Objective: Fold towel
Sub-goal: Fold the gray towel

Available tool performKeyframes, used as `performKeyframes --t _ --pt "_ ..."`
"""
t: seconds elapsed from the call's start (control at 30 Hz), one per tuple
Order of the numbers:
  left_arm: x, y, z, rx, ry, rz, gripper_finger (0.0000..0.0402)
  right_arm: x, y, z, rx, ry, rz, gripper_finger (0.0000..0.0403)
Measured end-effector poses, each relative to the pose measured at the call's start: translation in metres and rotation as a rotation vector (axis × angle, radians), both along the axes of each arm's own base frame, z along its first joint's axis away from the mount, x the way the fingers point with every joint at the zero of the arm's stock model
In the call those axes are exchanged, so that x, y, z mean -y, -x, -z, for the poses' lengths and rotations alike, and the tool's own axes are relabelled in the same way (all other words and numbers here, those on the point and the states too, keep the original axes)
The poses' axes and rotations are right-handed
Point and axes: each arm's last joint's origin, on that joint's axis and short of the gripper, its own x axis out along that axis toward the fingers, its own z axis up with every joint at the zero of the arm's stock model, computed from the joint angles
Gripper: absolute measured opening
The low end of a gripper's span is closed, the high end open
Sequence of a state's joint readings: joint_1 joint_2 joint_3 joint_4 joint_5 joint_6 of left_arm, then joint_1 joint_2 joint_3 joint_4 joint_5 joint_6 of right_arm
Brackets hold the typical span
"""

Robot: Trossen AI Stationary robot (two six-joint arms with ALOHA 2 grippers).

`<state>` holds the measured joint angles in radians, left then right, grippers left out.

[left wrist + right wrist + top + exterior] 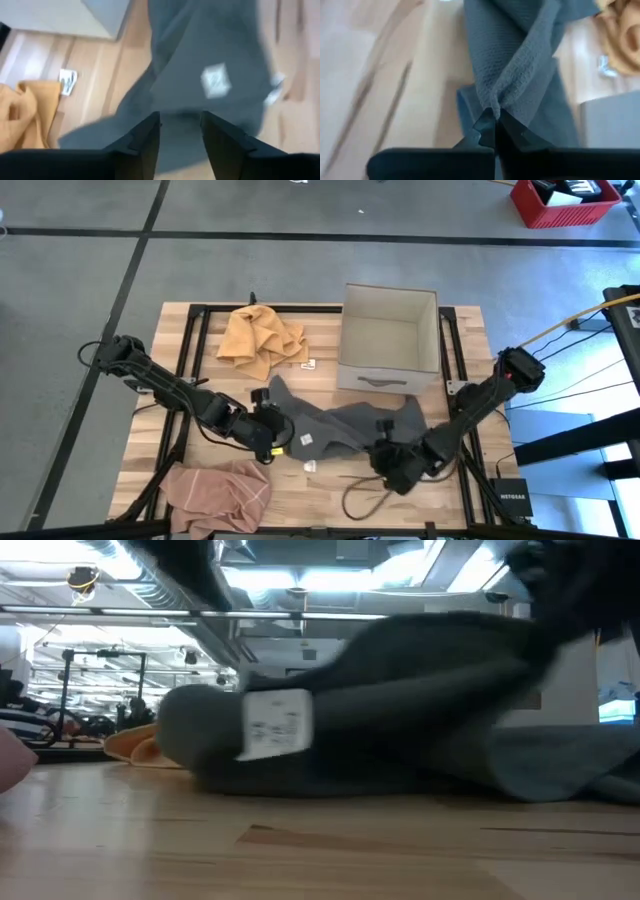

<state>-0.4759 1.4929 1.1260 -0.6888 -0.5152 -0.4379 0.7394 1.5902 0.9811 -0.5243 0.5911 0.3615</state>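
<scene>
A grey towel lies crumpled on the middle of the wooden table, with a white label on its left part. My left gripper stands open at the towel's left end, and grey cloth shows past its spread fingers. My right gripper is shut on the towel's near right part. My left gripper hovers above the towel's left end; its fingers do not touch the cloth. My right gripper pinches a bunched ridge of the grey towel between its two fingertips, slanting down from the table's near right. The gathered cloth runs away from the fingers in a drawn-up fold; the remainder lies on the table.
An orange towel lies crumpled at the far left. A pink towel lies at the near left corner. An open cardboard box stands far right of the grey towel. A loose white tag lies by the box, and a black cable loop by the near edge.
</scene>
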Motion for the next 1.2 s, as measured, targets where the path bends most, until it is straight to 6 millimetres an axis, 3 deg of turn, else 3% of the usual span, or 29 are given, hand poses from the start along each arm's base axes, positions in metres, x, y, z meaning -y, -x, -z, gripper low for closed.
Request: performKeyframes --t 0.17,0.33,0.57,0.73,0.87,1.0,1.2 --pt "-0.008 -0.004 0.034 -0.058 -0.048 -0.006 0.0150 -0.001 0.018 0.018 -0.028 -0.036 0.064 0.0004" --pt "-0.015 -0.025 0.061 -0.063 -0.129 0.071 0.0142 0.000 0.019 0.020 -0.043 -0.112 0.126 0.0009" --pt "-0.011 -0.047 0.094 -0.096 -0.222 0.207 0.0139 -0.002 0.016 -0.006 -0.207 -0.174 0.189 0.0089" --pt "-0.006 -0.053 0.098 -0.055 -0.227 0.236 0.0139 -0.010 0.008 -0.028 -0.170 -0.199 0.150 0.0142" --pt "0.002 -0.051 0.098 -0.051 -0.246 0.283 0.0139 -0.017 -0.006 -0.034 0.033 -0.153 0.068 0.0163" --pt "0.004 -0.058 0.092 0.041 -0.227 0.279 0.0139 -0.022 -0.027 -0.023 0.166 -0.026 -0.069 0.0169" --pt "-0.004 -0.069 0.086 0.145 -0.184 0.210 0.0139 -0.017 -0.053 0.006 0.114 0.138 -0.215 0.0169"
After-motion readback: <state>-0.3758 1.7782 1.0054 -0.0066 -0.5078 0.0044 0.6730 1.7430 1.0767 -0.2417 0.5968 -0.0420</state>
